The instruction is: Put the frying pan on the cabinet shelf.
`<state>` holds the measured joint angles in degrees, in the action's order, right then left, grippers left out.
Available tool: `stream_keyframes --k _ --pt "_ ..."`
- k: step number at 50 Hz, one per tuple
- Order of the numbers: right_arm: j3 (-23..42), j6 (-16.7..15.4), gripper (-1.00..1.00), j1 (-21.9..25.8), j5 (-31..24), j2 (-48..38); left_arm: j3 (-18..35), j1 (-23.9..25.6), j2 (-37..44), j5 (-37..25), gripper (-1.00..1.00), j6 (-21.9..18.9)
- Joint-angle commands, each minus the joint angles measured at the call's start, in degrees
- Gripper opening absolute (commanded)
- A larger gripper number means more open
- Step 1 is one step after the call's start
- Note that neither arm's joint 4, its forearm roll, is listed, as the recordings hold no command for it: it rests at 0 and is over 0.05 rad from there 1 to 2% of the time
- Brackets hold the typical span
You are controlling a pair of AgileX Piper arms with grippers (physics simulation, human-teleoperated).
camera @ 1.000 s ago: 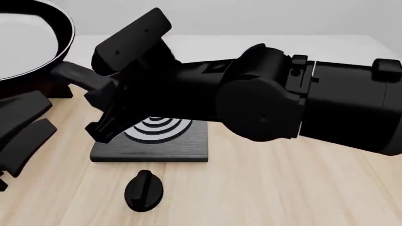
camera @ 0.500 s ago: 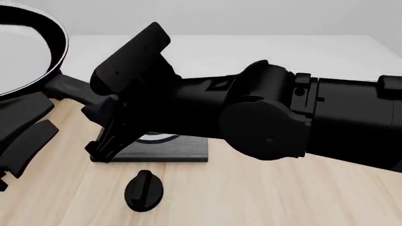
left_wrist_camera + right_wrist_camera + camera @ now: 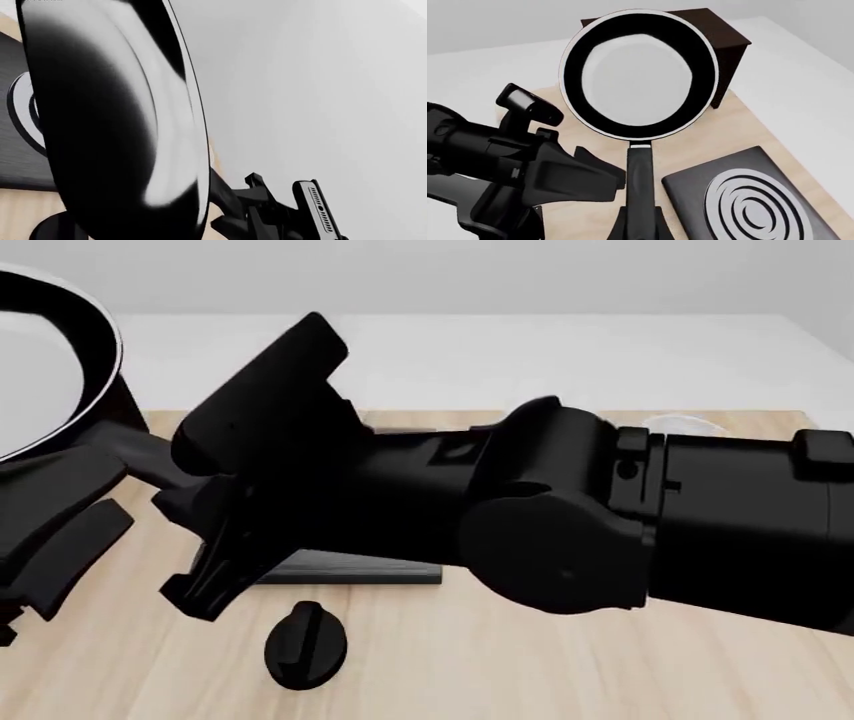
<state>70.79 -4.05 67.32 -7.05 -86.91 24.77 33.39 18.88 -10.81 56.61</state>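
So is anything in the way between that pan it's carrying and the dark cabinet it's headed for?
Nothing visible. In the right wrist view the frying pan, held by its handle in the right tool, is already partly over the cabinet shelf. The left arm is off to one side, and the stove plate lies behind on the table.

Frying pan (image 3: 639, 74): round, black, with a glossy pale-reflecting inside and a long slim black handle, held level in the air, handle toward the arms. Cabinet shelf (image 3: 726, 31): dark brown boxy top, partly hidden beneath and behind the pan.
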Motion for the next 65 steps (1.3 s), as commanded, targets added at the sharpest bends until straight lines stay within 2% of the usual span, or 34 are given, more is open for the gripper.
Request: stream_keyframes --k 1,31,32,65 --pt "1.4 1.0 -1.00 1.6 0.8 1.1 -0.1 0.0 0.1 0.1 1.00 -0.1" --pt "-0.8 1.7 -1.00 5.7 3.7 0.7 -0.8 -0.7 0.7 1.3 1.00 -0.5" --pt "-0.9 1.6 -1.00 5.7 3.7 0.7 -0.8 -0.9 0.6 1.3 -1.00 -0.5" --pt "-1.6 0.8 -1.00 5.6 4.4 0.8 -1.3 -3.7 0.5 2.0 -1.00 -1.1"
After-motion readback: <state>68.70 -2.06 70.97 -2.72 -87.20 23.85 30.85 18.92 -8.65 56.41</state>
